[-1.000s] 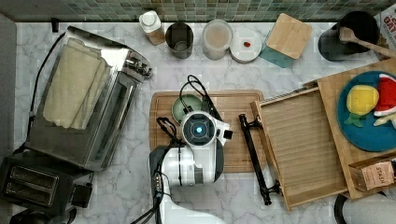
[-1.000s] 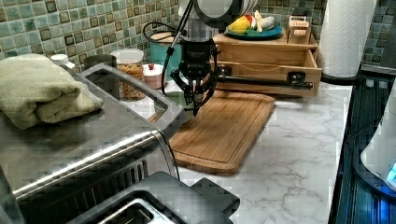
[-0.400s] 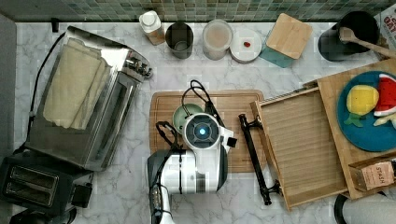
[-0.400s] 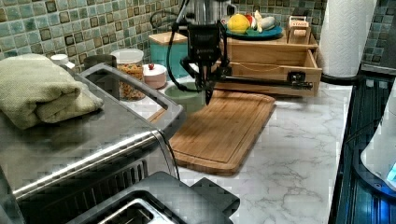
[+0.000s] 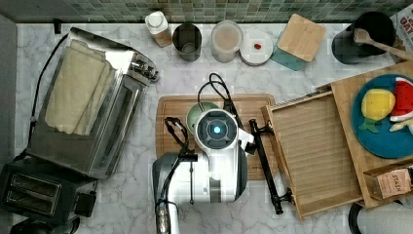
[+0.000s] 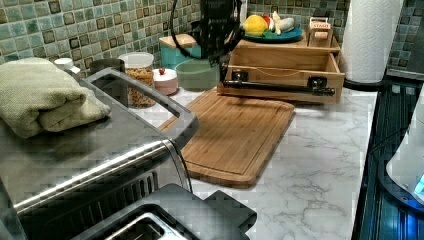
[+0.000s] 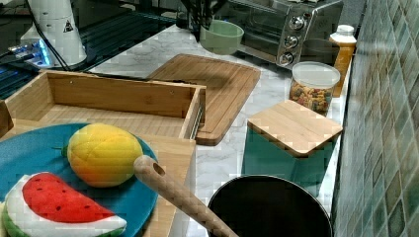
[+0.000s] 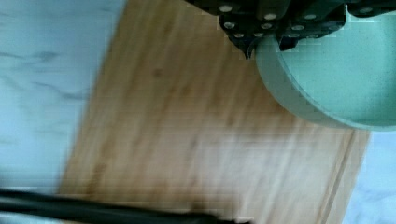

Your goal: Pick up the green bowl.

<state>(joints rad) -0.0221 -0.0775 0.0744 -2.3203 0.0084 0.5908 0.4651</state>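
We list first the small round pale sage-green bowl (image 6: 197, 73), smooth and plain inside. In the left view it hangs clear above the rectangular bamboo cutting board (image 6: 235, 135), carried at its rim; in the right view (image 7: 222, 36) it floats in front of the toaster oven, high over the board (image 7: 211, 86). In the wrist view the bowl (image 8: 336, 79) sits tilted above the board's grain (image 8: 196, 140).

We record the black two-fingered gripper (image 8: 268, 35) closed down onto the bowl's rim, one finger inside the wall and one outside as far as we can tell. In the top view the white arm covers most of the bowl, leaving a green crescent (image 5: 197, 113).

Fixtures on the white marbled countertop (image 6: 320, 165):
- Stainless toaster oven (image 5: 104, 117) at the top view's left, a folded beige-green cloth (image 5: 75, 87) on top.
- Black slot toaster (image 5: 36, 192), just below the oven in the top view.
- Open bamboo drawer box (image 5: 316, 151) with a black bar handle, touching the board's edge at the top view's right.
- Large teal-blue plate (image 5: 384, 146) with a yellow toy fruit (image 5: 377, 104) and a toy watermelon slice (image 5: 402, 100).
- Along the tiled wall: a glass jar of mixed snacks (image 7: 314, 88), a small white dish with a red dot (image 5: 256, 47), a teal canister with a wooden lid (image 7: 291, 143).
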